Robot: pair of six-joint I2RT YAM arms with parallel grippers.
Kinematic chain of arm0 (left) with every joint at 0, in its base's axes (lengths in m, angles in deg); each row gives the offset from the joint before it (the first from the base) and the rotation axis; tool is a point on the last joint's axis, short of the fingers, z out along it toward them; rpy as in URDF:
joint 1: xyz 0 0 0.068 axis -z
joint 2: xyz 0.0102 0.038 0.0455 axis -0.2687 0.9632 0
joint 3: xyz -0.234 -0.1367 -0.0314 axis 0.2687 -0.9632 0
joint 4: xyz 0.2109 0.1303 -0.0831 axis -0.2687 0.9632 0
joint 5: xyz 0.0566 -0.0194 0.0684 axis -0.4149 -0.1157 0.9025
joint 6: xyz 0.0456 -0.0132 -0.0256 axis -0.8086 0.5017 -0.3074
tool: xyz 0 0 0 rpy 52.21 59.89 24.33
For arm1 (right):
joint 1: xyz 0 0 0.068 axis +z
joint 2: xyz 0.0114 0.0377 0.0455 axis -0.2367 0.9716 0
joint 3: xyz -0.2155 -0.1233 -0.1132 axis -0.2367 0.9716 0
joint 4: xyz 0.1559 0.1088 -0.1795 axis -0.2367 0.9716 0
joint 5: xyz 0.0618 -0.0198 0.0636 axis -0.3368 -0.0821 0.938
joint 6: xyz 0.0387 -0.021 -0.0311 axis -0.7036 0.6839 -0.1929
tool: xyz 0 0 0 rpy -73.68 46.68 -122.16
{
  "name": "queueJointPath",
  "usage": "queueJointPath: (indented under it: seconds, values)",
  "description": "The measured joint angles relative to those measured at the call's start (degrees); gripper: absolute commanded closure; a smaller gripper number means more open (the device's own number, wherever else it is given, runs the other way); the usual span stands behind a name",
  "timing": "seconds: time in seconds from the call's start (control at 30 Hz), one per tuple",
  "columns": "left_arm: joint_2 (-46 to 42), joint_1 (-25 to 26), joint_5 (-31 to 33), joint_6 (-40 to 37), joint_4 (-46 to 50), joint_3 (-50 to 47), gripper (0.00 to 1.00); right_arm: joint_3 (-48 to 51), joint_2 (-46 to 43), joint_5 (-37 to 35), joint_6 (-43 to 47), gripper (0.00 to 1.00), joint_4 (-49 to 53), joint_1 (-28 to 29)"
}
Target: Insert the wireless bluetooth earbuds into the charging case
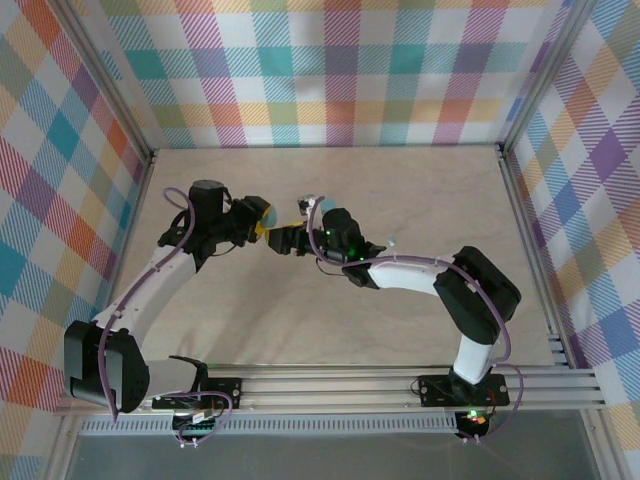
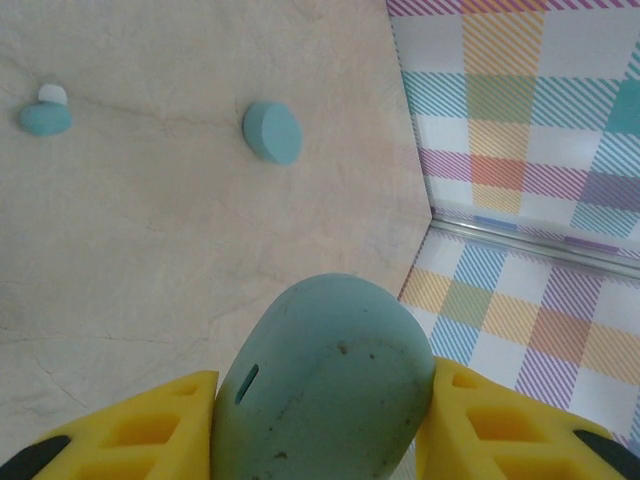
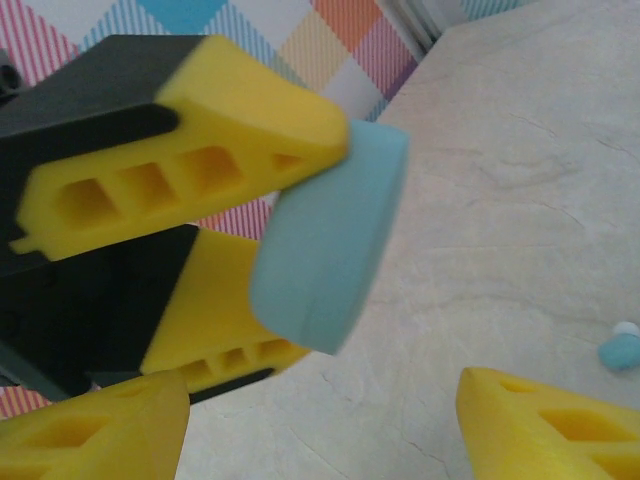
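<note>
Your left gripper [image 2: 322, 395] is clamped on the charging case [image 2: 320, 340], low in the left wrist view. Your right gripper [image 3: 320, 405] stands open and empty, facing it. An earbud [image 3: 620, 347] lies on the surface [image 3: 520, 200] at the lower right of the right wrist view. Hold the case steady and bring the right gripper to it and close on it.

Pale-blue case [image 3: 330, 240] clamped in left fingers [image 3: 200, 150], right fingers [image 3: 540, 420] spread below, earbud [image 3: 622, 348] on table [image 3: 520, 200]
</note>
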Motion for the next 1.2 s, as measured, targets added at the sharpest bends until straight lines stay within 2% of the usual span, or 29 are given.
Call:
queueJointPath:
  seconds: [0.23, 0.33, 0.43, 0.7, 0.8, 0.83, 1.0, 1.1, 1.2]
  values:
    - [-0.87, 0.55, 0.0, 0.94, -0.83, -0.26, 0.77, -1.99, 0.09, -0.02, 0.39, 0.31, 0.2, 0.2]
    - [-1.62, 0.66, -0.09, 1.44, -0.9, -0.28, 0.77, -3.37, 0.52, -0.02, 0.39, 0.35, 0.11, 0.2]
    - [-2.38, 0.81, -0.15, 2.01, -0.9, -0.39, 0.77, -4.22, 1.18, -0.04, 0.48, 0.43, 0.0, 0.2]
    - [-4.13, 1.27, 0.63, 2.32, -0.7, -1.38, 0.77, -4.68, 2.03, 0.17, 1.16, 0.74, -0.35, 0.2]
    - [-4.87, 1.29, 1.36, 2.38, -0.74, -1.75, 0.75, -4.68, 2.03, 0.52, 1.4, 0.8, -0.61, 0.2]
    - [-5.11, 1.29, 1.44, 2.36, -0.68, -1.81, 0.72, -4.68, 2.03, 0.66, 1.73, 0.82, -0.68, 0.2]
    - [-5.99, 1.29, 1.18, 0.02, -0.5, -1.88, 0.46, -4.68, 1.4, 1.57, 5.77, 0.88, -0.15, 0.2]
    - [-6.45, 1.29, -0.44, -4.98, 2.16, -0.81, 0.31, -4.68, -1.03, 2.12, 13.05, 0.88, 5.03, 0.2]
    - [-6.45, 1.27, -2.82, -12.63, 7.58, 3.28, 0.23, -4.68, -5.07, 2.34, 23.37, 0.87, 13.38, 0.2]
